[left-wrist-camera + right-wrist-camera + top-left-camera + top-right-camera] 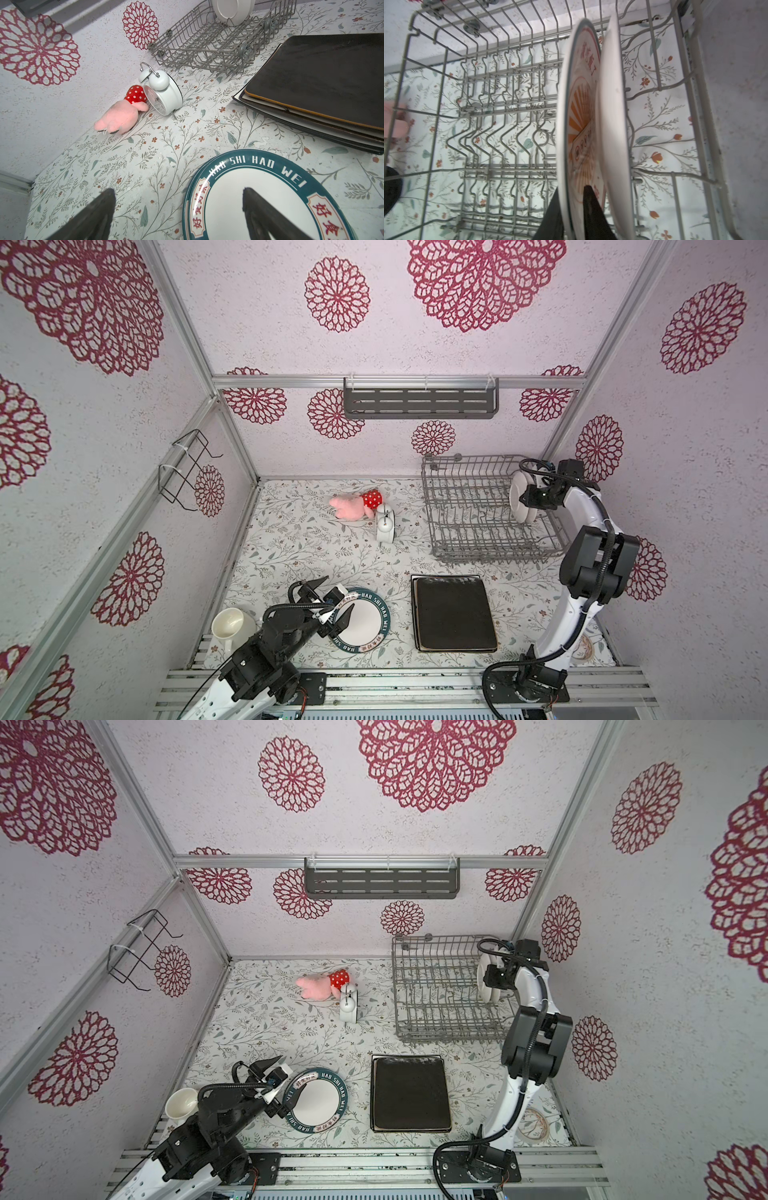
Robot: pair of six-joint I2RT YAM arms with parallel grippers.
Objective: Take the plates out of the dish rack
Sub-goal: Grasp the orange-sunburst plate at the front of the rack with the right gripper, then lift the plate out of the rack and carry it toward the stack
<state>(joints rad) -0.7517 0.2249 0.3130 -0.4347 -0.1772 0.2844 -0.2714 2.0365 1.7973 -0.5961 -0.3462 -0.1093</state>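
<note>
The grey wire dish rack point(469, 510) point(436, 990) point(207, 45) point(488, 104) stands at the back right. Two round white plates point(519, 497) point(484, 982) point(232, 10) stand upright at its right end. My right gripper point(524, 499) point(489, 977) point(571, 190) is shut on the rim of the orange-printed plate point(579, 116). The plain-backed plate point(612, 104) stands just beside it. My left gripper point(340, 591) point(291, 1072) point(178, 190) hangs open over the edge of a teal-rimmed round plate point(365, 622) point(318, 1102) point(228, 197) lying on the table. A stack of dark square plates point(455, 614) point(409, 1094) point(322, 79) lies to its right.
A white alarm clock point(385, 524) and a pink plush toy point(351, 506) sit mid-table at the back. A white mug point(230, 624) stands at the front left. A grey slotted shelf point(419, 400) and a black wire holder point(185, 468) hang on the walls.
</note>
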